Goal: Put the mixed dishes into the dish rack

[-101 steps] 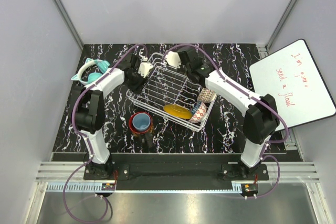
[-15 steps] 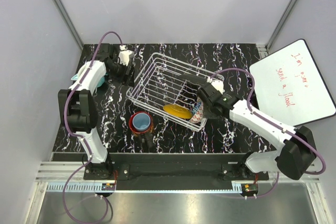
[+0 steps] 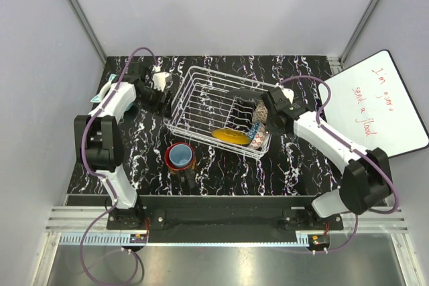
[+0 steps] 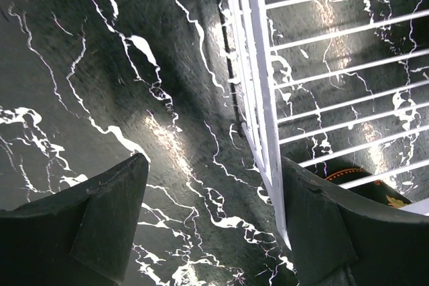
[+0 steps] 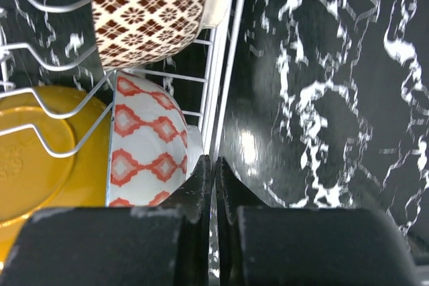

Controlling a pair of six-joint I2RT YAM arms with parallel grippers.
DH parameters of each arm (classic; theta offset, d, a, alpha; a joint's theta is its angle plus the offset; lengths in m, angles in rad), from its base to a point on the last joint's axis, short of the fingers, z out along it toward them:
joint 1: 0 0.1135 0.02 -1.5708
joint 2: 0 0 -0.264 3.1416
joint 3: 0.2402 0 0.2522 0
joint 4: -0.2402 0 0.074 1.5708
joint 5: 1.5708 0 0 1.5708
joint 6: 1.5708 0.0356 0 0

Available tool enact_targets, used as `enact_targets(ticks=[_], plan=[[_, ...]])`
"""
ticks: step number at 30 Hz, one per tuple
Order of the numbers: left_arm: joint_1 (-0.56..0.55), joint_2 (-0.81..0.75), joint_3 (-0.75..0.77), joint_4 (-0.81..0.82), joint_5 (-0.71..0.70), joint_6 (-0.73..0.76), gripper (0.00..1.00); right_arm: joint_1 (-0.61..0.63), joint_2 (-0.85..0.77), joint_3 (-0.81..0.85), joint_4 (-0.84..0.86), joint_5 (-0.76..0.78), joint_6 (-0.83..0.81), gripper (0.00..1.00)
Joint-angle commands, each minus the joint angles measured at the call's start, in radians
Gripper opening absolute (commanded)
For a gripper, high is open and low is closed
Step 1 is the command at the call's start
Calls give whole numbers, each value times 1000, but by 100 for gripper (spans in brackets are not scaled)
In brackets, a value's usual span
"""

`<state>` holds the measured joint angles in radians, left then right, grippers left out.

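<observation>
The white wire dish rack (image 3: 201, 108) sits mid-table. In it lie a mustard-yellow plate (image 3: 230, 136), a brown-and-white lattice bowl (image 5: 147, 25) and a white bowl with red diamonds (image 5: 147, 145). My right gripper (image 3: 268, 117) is at the rack's right side, with its fingers (image 5: 201, 179) shut on the rim wire (image 5: 221, 98). My left gripper (image 3: 163, 92) is open at the rack's left wall (image 4: 258, 98), and the wall wire lies just inside its right finger. A light blue cup (image 3: 179, 157) sits inside the dark mug (image 3: 168, 155) in front of the rack. I cannot make out the black plate for certain.
A whiteboard (image 3: 372, 108) with red writing leans at the table's right edge. A teal object (image 3: 108, 86) lies at the far left, behind the left arm. Grey walls close in the back and both sides.
The right gripper has left the rack's far edge. The left is still at the left wall and the right went to the right rim. In the last half second the rack shifted and turned slightly.
</observation>
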<state>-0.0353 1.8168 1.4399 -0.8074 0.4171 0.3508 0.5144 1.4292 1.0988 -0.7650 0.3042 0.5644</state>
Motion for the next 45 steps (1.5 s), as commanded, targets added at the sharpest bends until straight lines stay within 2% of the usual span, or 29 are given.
enact_targets(ticks=[1,10,22,23,27,29,32,36,40,41,43,45], plan=[[2,-63,-22,40,41,-3,79,-46,91,62,105,-37,-95,0],[0,-74,-52,45,112,-56,79,-111,258,242,141,-85,-182,0],[-9,-172,-191,42,158,-46,79,-155,318,329,136,-88,-233,2],[-11,-172,-191,43,163,-46,79,-155,316,329,133,-76,-238,3],[-21,-178,-179,42,166,-55,79,-155,278,348,105,-27,-247,32],[-17,-180,-155,42,137,-59,80,-157,251,352,99,-4,-262,39],[4,-168,-104,33,100,-47,80,-155,183,387,67,13,-288,55],[31,-163,-12,-1,75,-50,81,-119,85,452,-26,-4,-308,58],[60,-203,46,-25,32,-49,83,114,59,545,-98,-23,-414,66],[70,-212,51,-36,20,-52,84,192,72,577,-114,-71,-425,66],[86,-235,28,-47,22,-52,84,231,121,657,-128,-182,-432,66],[100,-249,-5,-44,22,-49,84,262,170,699,-111,-374,-440,65]])
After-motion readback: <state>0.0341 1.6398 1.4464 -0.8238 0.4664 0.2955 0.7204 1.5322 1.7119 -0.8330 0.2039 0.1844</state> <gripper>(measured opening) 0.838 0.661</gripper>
